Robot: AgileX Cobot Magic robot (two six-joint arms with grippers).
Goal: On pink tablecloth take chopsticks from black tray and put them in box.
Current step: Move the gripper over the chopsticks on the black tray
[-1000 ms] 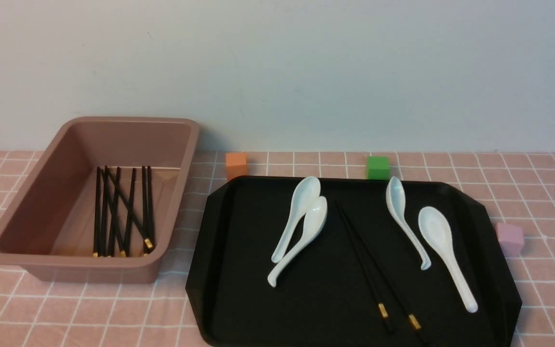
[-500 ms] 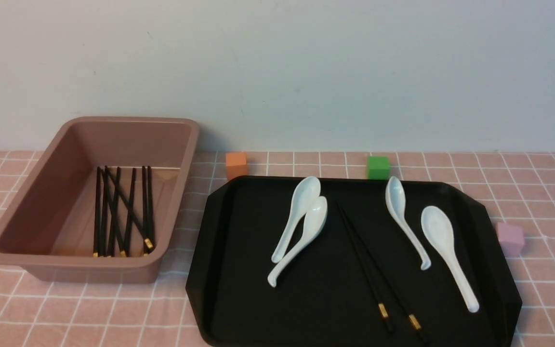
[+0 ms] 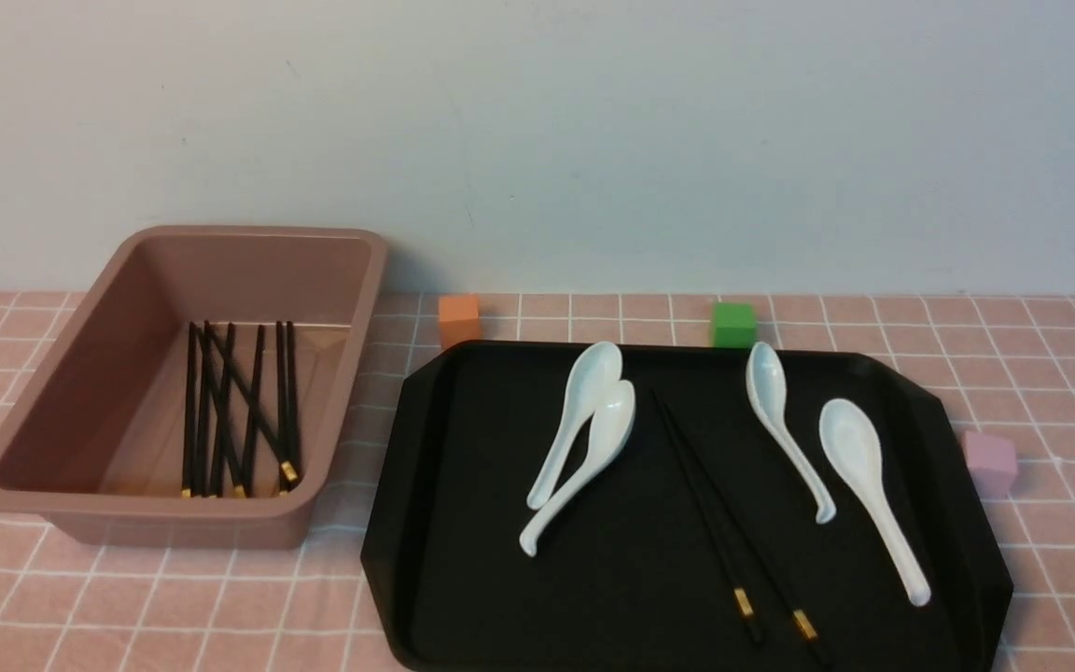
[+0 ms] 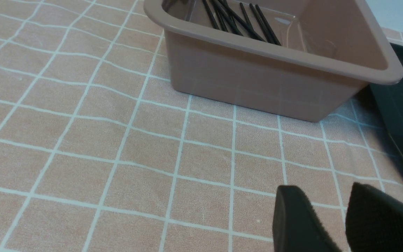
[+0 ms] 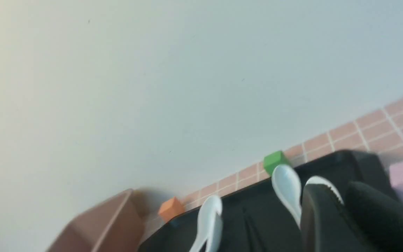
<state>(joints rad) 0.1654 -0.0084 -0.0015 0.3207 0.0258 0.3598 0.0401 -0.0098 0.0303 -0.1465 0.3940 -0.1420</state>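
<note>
A pair of black chopsticks with gold bands lies slanted on the black tray, between white spoons. The dusty-pink box stands to the left on the pink tablecloth, with several black chopsticks inside. Neither gripper shows in the front view. My left gripper hovers over the cloth near the box, its fingertips slightly apart and empty. My right gripper is in the air in front of the tray, also slightly apart and empty. That view is blurred.
Several white spoons lie on the tray, two overlapping and two on the right. An orange cube and a green cube sit behind the tray. A lilac cube sits at its right. A wall stands behind.
</note>
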